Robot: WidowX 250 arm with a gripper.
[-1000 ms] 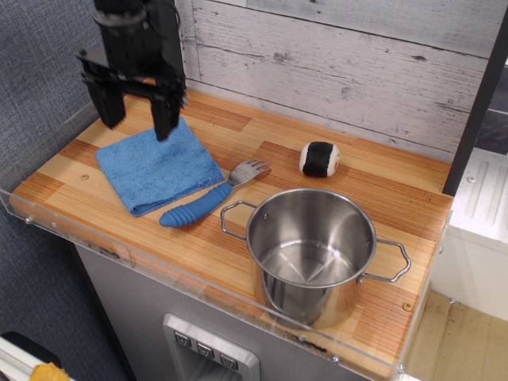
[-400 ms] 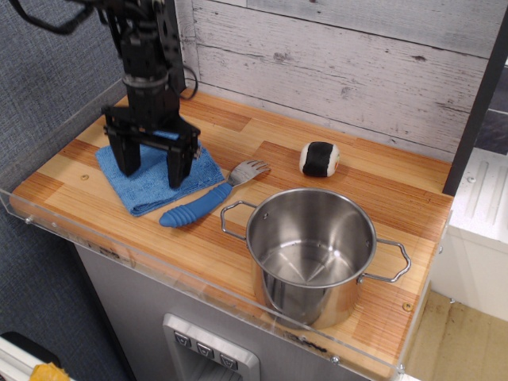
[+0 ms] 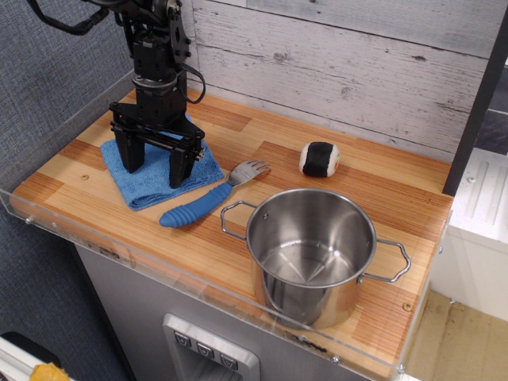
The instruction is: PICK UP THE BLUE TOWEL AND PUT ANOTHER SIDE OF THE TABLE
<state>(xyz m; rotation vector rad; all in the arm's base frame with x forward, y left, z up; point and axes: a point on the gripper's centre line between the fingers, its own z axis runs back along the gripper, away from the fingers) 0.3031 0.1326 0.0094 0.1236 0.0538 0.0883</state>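
Observation:
The blue towel (image 3: 152, 184), a folded light-blue cloth, lies at the left end of the wood-plank table (image 3: 238, 230). My black gripper (image 3: 155, 168) points straight down onto the towel's middle. Its two fingers are spread apart, one near the towel's left part and one near its right part, with the tips touching or pressing into the cloth. Nothing is gripped between them. The arm hides the towel's back part.
A blue ribbed-handled spork (image 3: 205, 198) lies just right of the towel. A steel pot (image 3: 311, 252) stands at the front right. A black-and-white ball (image 3: 319, 159) lies near the back wall. A clear acrylic rim (image 3: 143, 266) runs along the table's front and left.
The gripper came down from above the towel's back edge onto the towel and now sits lower, fingers still spread. The towel looks slightly bunched under the fingers.

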